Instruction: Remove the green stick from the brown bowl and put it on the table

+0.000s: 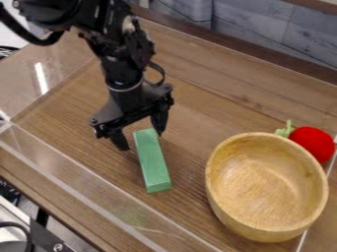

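Note:
The green stick (153, 160) lies flat on the table (224, 94), left of the brown bowl (269, 186), which holds nothing. My gripper (132, 126) hangs pointing down just above the stick's far end. Its two black fingers stand apart, one on each side, and nothing is between them. The stick's whole length shows.
A red strawberry-like toy with green leaves (310, 142) sits behind the bowl at the right edge. Low clear acrylic walls (79, 192) border the tabletop at the front and left. A grey wall runs along the back.

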{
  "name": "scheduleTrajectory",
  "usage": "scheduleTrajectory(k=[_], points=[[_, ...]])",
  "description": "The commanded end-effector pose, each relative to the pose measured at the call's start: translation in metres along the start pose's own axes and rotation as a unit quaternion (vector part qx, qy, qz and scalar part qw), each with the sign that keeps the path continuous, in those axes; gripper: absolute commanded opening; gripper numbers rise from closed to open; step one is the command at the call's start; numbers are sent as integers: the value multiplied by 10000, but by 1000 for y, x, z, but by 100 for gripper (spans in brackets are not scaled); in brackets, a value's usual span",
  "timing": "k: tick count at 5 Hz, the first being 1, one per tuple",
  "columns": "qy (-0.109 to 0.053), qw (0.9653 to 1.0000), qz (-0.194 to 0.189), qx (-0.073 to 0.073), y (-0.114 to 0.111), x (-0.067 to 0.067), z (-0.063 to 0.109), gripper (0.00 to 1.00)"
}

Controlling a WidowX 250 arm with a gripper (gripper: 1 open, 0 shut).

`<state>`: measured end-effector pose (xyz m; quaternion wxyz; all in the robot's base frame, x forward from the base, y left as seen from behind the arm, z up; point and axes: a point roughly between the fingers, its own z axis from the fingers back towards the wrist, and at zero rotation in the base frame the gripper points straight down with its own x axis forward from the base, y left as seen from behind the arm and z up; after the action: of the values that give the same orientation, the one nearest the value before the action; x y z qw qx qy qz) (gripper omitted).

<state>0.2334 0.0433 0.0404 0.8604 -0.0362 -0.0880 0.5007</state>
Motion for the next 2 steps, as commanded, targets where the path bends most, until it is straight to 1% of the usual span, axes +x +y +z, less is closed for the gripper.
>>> scheduleTrajectory(k=[1,2], points=[[-6,9997,-183,-187,-11,16,8,100],[49,9997,70,-210,-21,16,22,100]])
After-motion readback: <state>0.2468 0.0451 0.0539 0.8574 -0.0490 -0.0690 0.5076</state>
